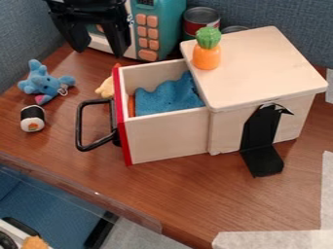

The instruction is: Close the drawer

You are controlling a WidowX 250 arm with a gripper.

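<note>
Sushi toy (32, 118): upright on the table (162, 187), left of the handle (79, 125); probably just set aside.
Plush (44, 85): blue, behind the sushi toy, outside the likely path of a push.
Handle: black loop jutting left from the drawer (168, 137), made for pulling, though a push could bear on it too.
Gripper (100, 51): above the table's far side, 2 fingers spread with nothing between them; closing needs no grasp, so they could push as they are.
Yellow toy (104, 89): partly hidden behind the drawer's front; it might get brushed.
Drawer: pulled out leftward from the box (260, 68); closing is yet to be done. Next, the gripper should come down left of the front and press right.
Cloth (166, 97): blue, inside the drawer, low enough that it should slide under the top.
Microwave (158, 31): behind the drawer, apparently kitchen dressing.
Can (200, 20): behind the box.
Pineapple (206, 56): upright near the top's left edge; a jolt could topple it.
Bracket (261, 146): black, against the box's near side, perhaps to brace it.
</note>
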